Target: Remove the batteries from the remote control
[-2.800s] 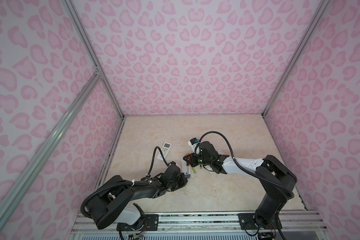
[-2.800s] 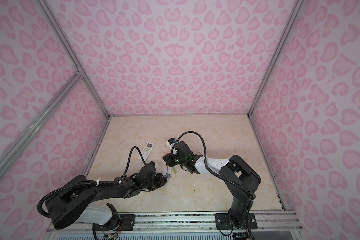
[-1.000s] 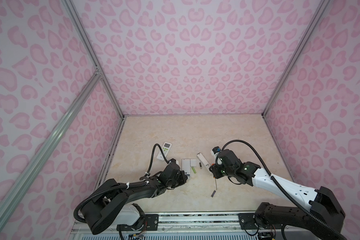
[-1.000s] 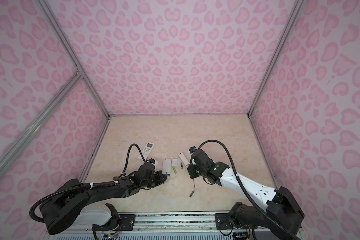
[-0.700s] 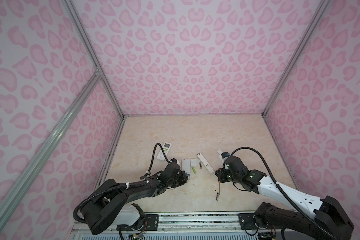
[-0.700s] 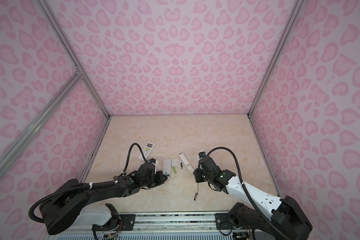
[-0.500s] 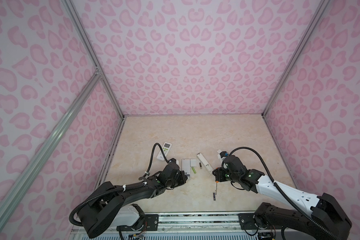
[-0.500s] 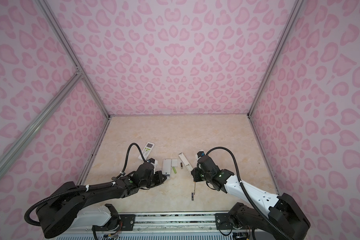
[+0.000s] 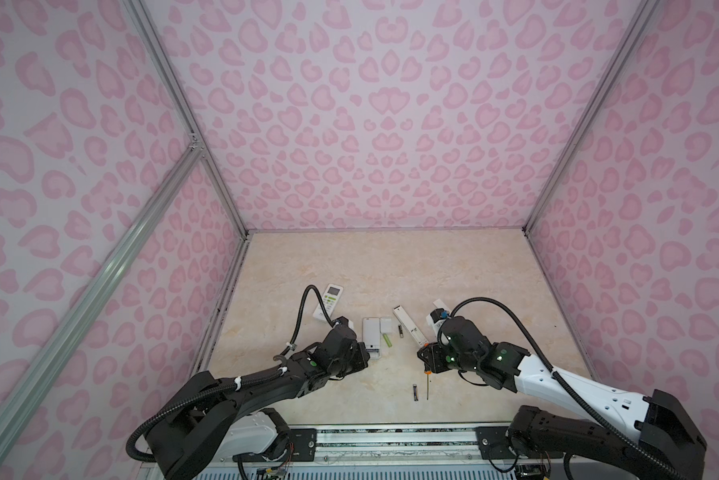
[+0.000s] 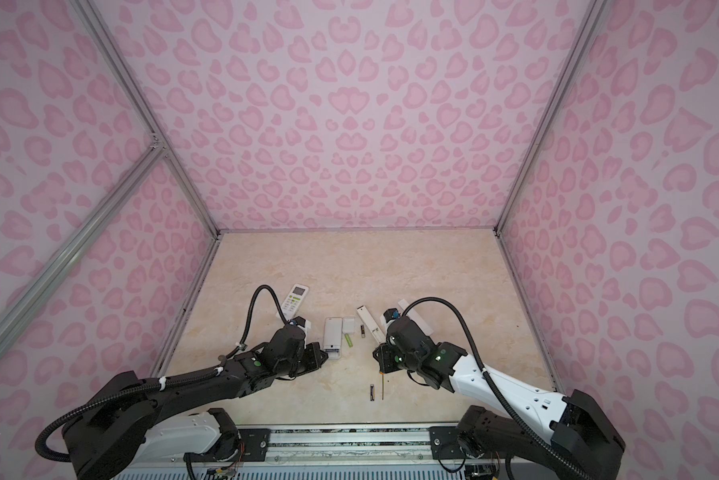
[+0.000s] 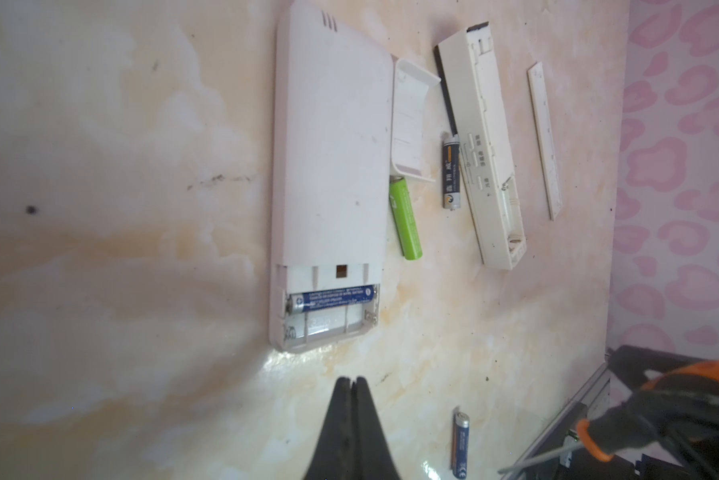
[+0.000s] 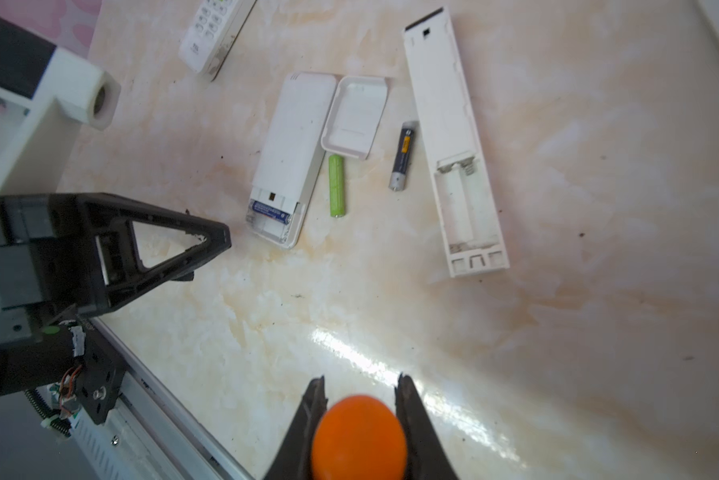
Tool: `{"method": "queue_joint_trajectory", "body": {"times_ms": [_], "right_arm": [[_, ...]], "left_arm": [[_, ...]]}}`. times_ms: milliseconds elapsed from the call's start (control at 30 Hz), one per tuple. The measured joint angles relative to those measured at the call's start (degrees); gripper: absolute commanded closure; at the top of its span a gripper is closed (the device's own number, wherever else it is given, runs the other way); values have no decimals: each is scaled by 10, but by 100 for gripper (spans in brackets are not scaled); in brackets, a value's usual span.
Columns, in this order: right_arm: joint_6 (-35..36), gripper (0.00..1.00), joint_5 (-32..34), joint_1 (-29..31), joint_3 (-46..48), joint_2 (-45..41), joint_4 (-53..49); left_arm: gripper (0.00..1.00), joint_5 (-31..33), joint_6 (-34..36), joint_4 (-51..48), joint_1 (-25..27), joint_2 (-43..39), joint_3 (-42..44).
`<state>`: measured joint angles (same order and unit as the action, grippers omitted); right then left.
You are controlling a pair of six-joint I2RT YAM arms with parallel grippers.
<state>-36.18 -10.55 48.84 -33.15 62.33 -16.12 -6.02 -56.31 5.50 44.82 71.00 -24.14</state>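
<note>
With my right end effector (image 12: 360,380) clamped on the orange-handled screwdriver (image 12: 358,432), left end effector (image 11: 351,380) pinched together empty, I'd gently lever the blue cylindrical battery (image 11: 331,300) from the near end of the flat white plastic remote (image 11: 328,145).

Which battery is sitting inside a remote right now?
The blue battery in the open bay of the wide white remote. The green battery, black battery and loose blue battery lie out on the table.

Gripping orange screwdriver handle (image 12: 358,436) in right gripper (image 12: 360,380); facing white remote (image 12: 295,137) with blue battery (image 12: 268,212) seated, green battery (image 12: 336,185) and black battery (image 12: 402,156) loose nearby.
</note>
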Motion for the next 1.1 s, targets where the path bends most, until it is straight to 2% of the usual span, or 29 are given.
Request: {"method": "queue_joint_trajectory", "body": {"times_ms": [167, 500, 700, 833, 933, 1100], "right_arm": [[-32, 100, -6, 42, 0, 45, 41], [-43, 100, 1, 48, -27, 147, 145], [-39, 100, 34, 17, -31, 162, 189], [-14, 100, 60, -19, -48, 152, 183], [13, 100, 73, -35, -77, 139, 171], [45, 100, 60, -35, -122, 149, 153]], "left_arm": [[96, 3, 0, -9, 0, -8, 0], [96, 16, 4, -30, -5, -43, 11], [96, 24, 5, -44, -12, -62, 18], [95, 26, 5, -58, -17, -79, 23], [91, 29, 7, -63, -20, -95, 24], [78, 31, 15, -83, -38, -119, 25]]}}
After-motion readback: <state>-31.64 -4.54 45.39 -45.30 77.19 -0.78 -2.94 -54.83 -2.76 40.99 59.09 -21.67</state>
